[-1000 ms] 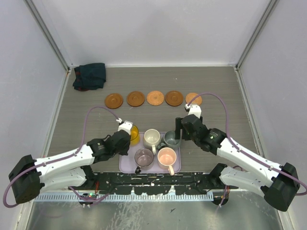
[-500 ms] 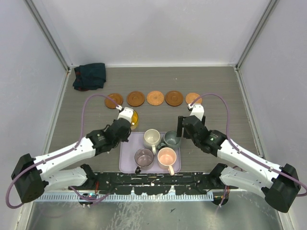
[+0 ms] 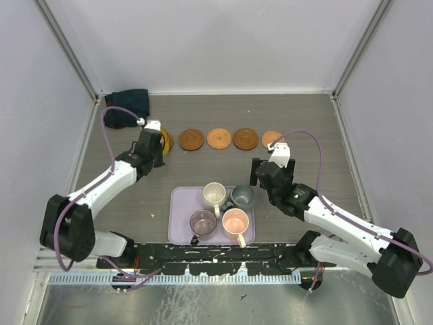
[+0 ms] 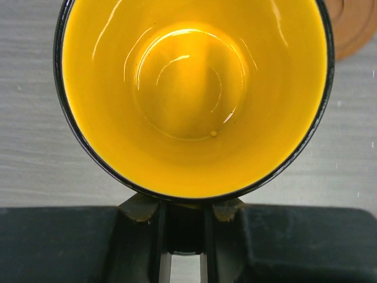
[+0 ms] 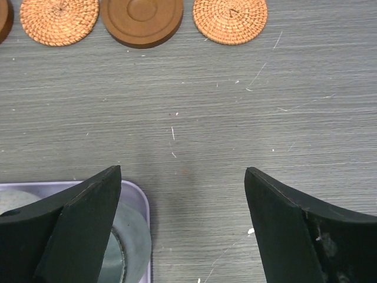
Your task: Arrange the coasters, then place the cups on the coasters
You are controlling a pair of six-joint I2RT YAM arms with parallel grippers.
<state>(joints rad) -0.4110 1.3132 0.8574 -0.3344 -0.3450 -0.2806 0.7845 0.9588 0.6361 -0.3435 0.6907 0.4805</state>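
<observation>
My left gripper (image 3: pixel 155 142) is shut on the handle of the yellow cup (image 4: pixel 194 100), which stays upright. It hangs at the left end of the coaster row and hides the leftmost coaster; whether the cup rests on it I cannot tell. Other coasters (image 3: pixel 191 139) (image 3: pixel 219 138) (image 3: pixel 245 138) (image 3: pixel 272 139) lie bare in a line. One coaster edge (image 4: pixel 353 23) shows beside the cup. Cream (image 3: pixel 214 195), grey-green (image 3: pixel 241 197), mauve (image 3: pixel 203 222) and pink (image 3: pixel 235 221) cups stand on the tray. My right gripper (image 5: pixel 182 177) is open and empty, just right of the grey-green cup (image 5: pixel 131 233).
The lavender tray (image 3: pixel 177 223) lies near the front edge between the two arms. A dark bundled cloth (image 3: pixel 127 107) sits in the far left corner, close behind my left arm. Grey walls close the table in on both sides and at the back.
My left arm has carried the yellow cup from the tray's back left corner out to the left end of the coaster row. The right jaws have spread wider.
</observation>
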